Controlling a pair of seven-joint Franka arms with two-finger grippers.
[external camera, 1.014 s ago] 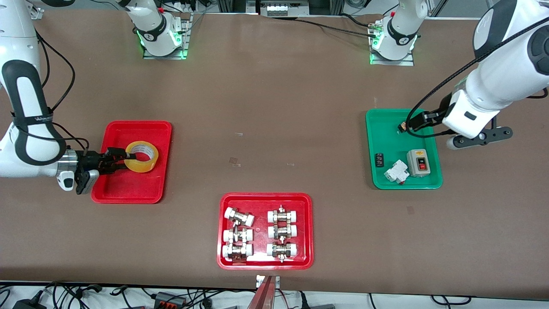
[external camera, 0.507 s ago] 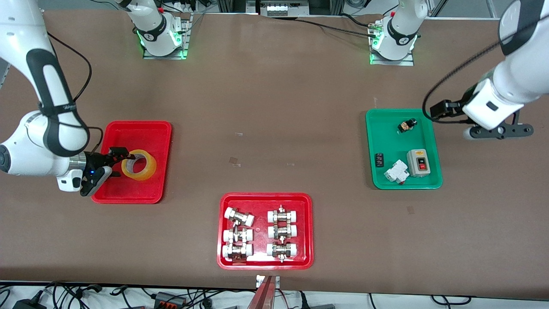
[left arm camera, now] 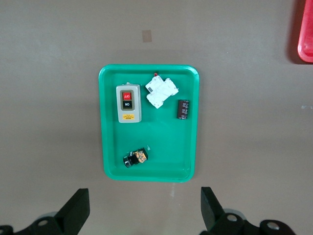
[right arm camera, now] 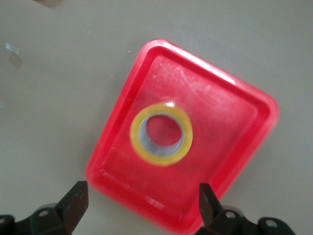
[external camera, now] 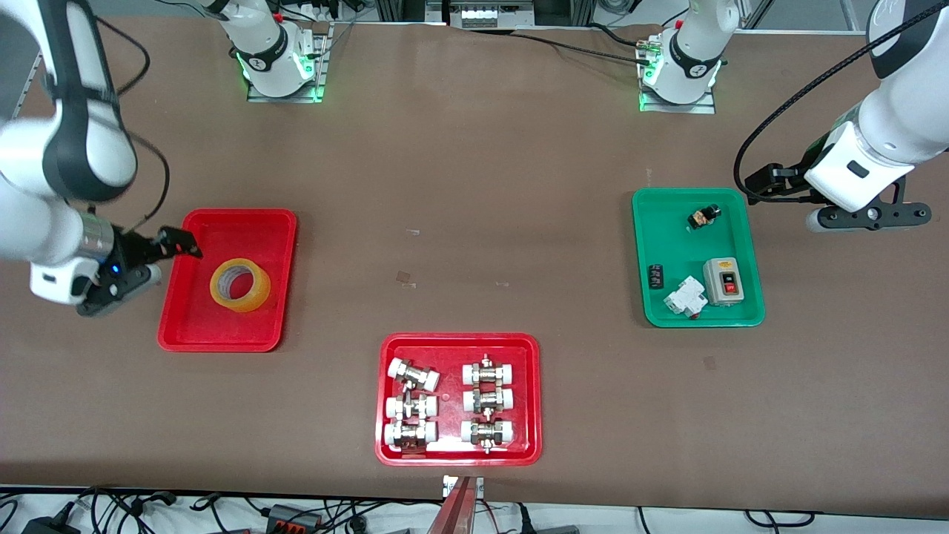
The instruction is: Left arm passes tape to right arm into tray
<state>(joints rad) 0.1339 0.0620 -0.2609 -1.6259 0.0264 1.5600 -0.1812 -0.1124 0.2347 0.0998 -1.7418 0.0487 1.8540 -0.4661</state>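
Observation:
The yellow tape roll (external camera: 240, 285) lies flat in the plain red tray (external camera: 194, 330) at the right arm's end of the table. It also shows in the right wrist view (right arm camera: 161, 134), inside the tray (right arm camera: 244, 147). My right gripper (external camera: 174, 245) is open and empty, raised over the tray's outer rim, apart from the tape; its black fingertips (right arm camera: 73, 200) frame the tray's edge. My left gripper (external camera: 764, 182) is open and empty, raised beside the green tray (external camera: 652, 311), with its fingertips (left arm camera: 76, 210) over bare table next to that tray (left arm camera: 188, 122).
The green tray holds a grey switch box (external camera: 723, 281), a white breaker (external camera: 684, 297) and two small dark parts. A second red tray (external camera: 457, 341) with white-capped metal fittings sits near the table's front edge. Arm bases stand along the far edge.
My right gripper let go of the tape, opened and drew up and away from it; the tape now lies flat in the tray. My left gripper moved off the green tray.

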